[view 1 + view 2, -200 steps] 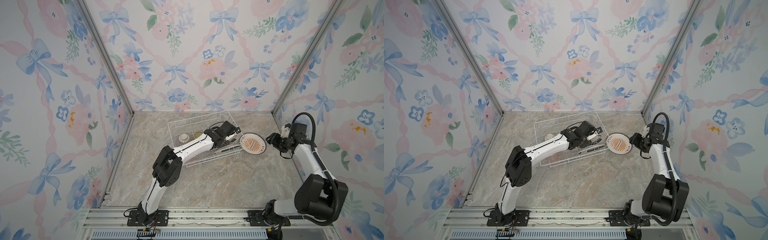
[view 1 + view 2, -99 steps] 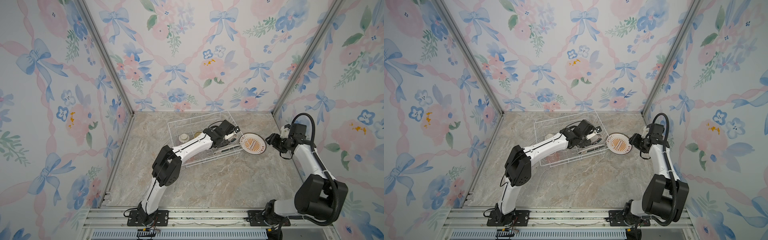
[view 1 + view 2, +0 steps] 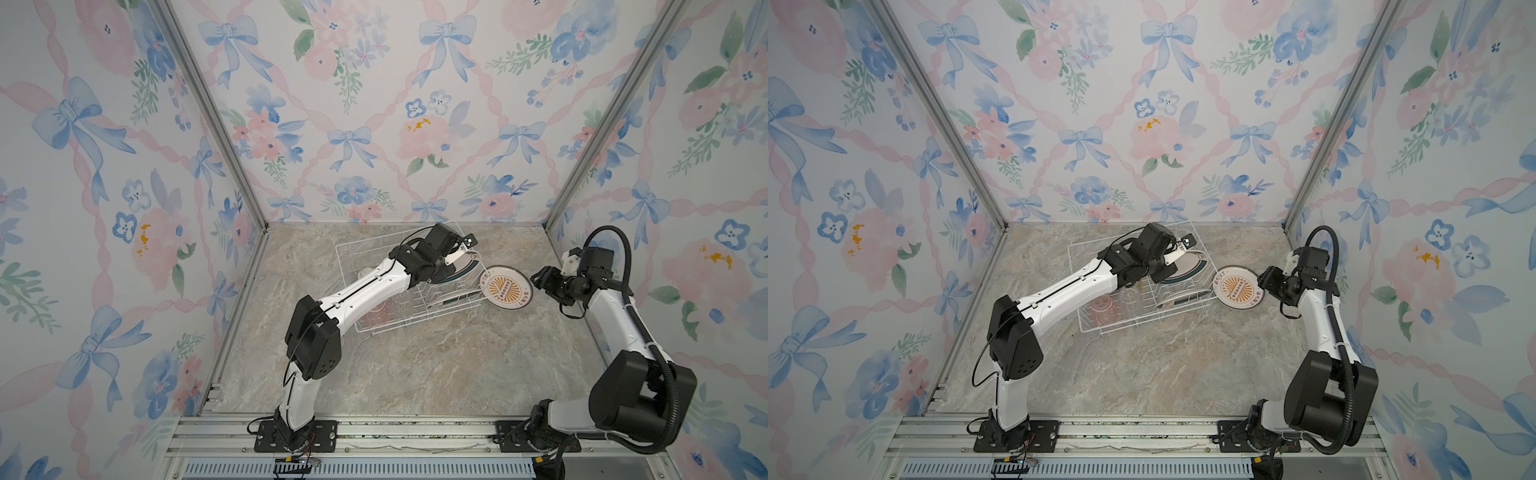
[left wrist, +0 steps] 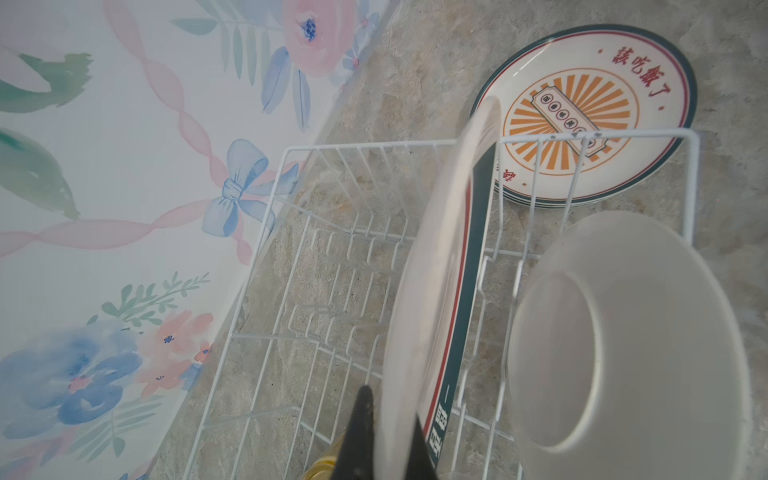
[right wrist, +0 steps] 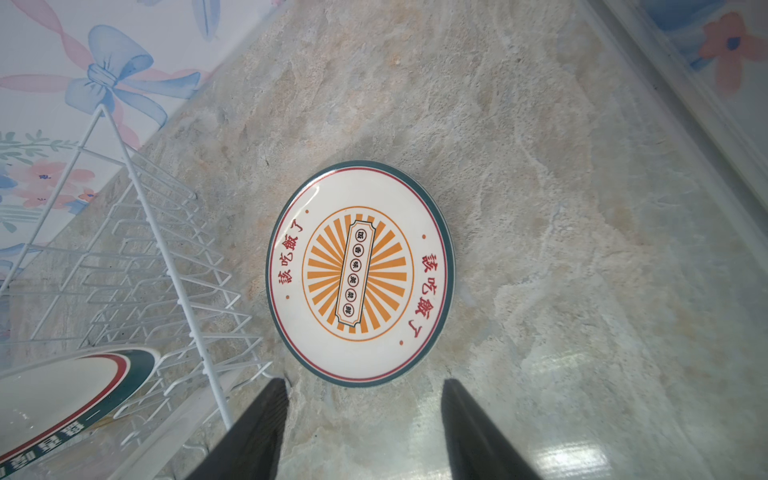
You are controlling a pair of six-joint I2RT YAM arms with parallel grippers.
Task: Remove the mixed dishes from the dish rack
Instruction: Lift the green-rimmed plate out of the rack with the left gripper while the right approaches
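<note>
Plate (image 4: 422, 291) clamped in our left gripper (image 3: 457, 257): next we lift it clear of the rack (image 4: 374, 144); our right gripper (image 5: 365, 382) hangs, jaws apart.

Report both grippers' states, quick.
Left gripper: closed, fingers clamping the upright plate by its rim.
Right gripper: open, holding nothing.

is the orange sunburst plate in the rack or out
Out. The sunburst plate lies flat on the table outside the wire wall of the dish rack; the open right claw is clear of it.
</note>
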